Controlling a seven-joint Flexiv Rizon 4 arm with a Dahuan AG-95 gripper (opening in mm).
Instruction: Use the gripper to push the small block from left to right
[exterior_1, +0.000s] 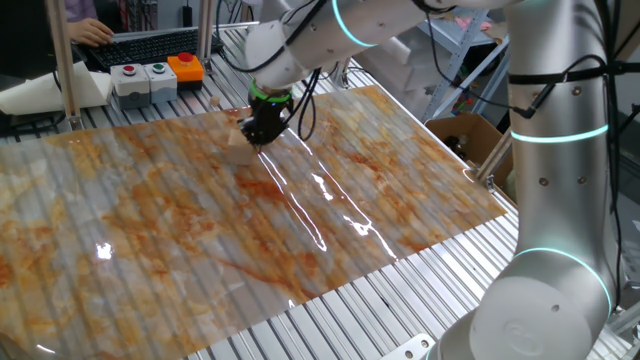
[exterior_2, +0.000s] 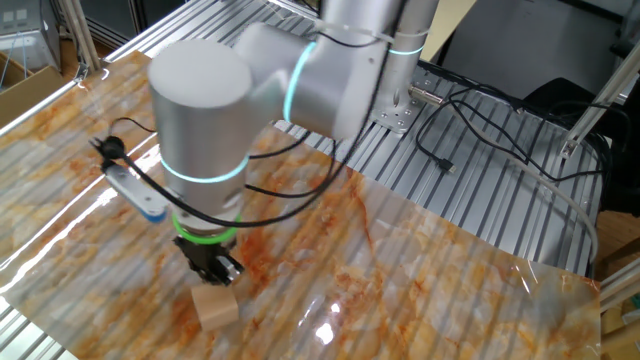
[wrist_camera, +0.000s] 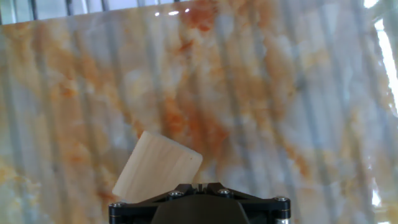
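Pale tan wood marks the small block (exterior_2: 216, 306), which lies on the marbled orange-and-grey sheet (exterior_2: 430, 290) low in the other fixed view, left of centre. It sits just below the gripper (exterior_2: 213, 268) there, with its upper edge at the black fingertips; whether they actually touch cannot be told from that angle. The fingers are drawn fully together, with nothing between them, and they point straight down at the sheet.

From the first fixed view, the gripper (exterior_1: 264, 130) stands in the upper middle of the frame under its green ring (exterior_1: 270, 95), and the small block (exterior_1: 239, 144) shows as a light patch just to the left of the fingertips, partly hidden by them.

Seen from the hand view, the small block (wrist_camera: 158, 167) fills the lower left-centre, turned at an angle so one corner points up, its lower edge running right up against the black gripper body (wrist_camera: 200, 204) at the bottom edge.

A grey button box (exterior_1: 155, 75) rests beyond the sheet at upper left.
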